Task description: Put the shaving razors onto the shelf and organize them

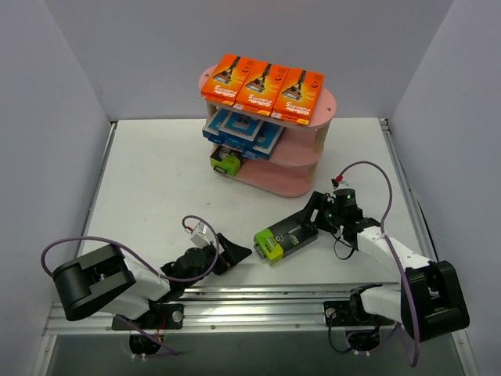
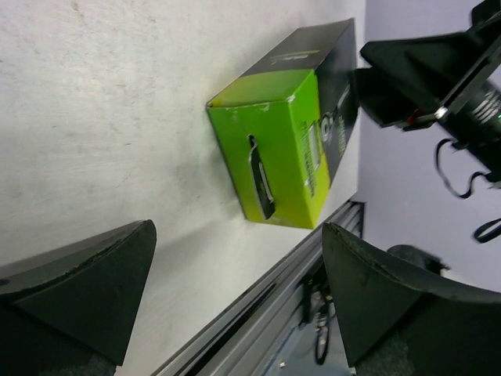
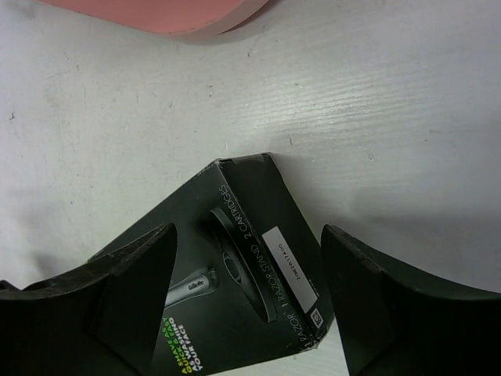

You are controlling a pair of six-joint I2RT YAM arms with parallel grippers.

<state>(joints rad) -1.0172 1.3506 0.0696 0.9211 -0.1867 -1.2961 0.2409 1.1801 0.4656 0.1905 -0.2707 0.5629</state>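
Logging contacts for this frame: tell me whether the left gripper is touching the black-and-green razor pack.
Apart. The left wrist view shows bare table between the open left gripper and the black-and-green razor pack.

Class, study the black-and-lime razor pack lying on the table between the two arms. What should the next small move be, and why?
Probably the left claw should move in to the black-and-lime pack's green end and close. The right claw's fingers seem to clamp the pack's far end, the left claw stands open and clear, and a matching pack sits on the shelf's bottom tier.
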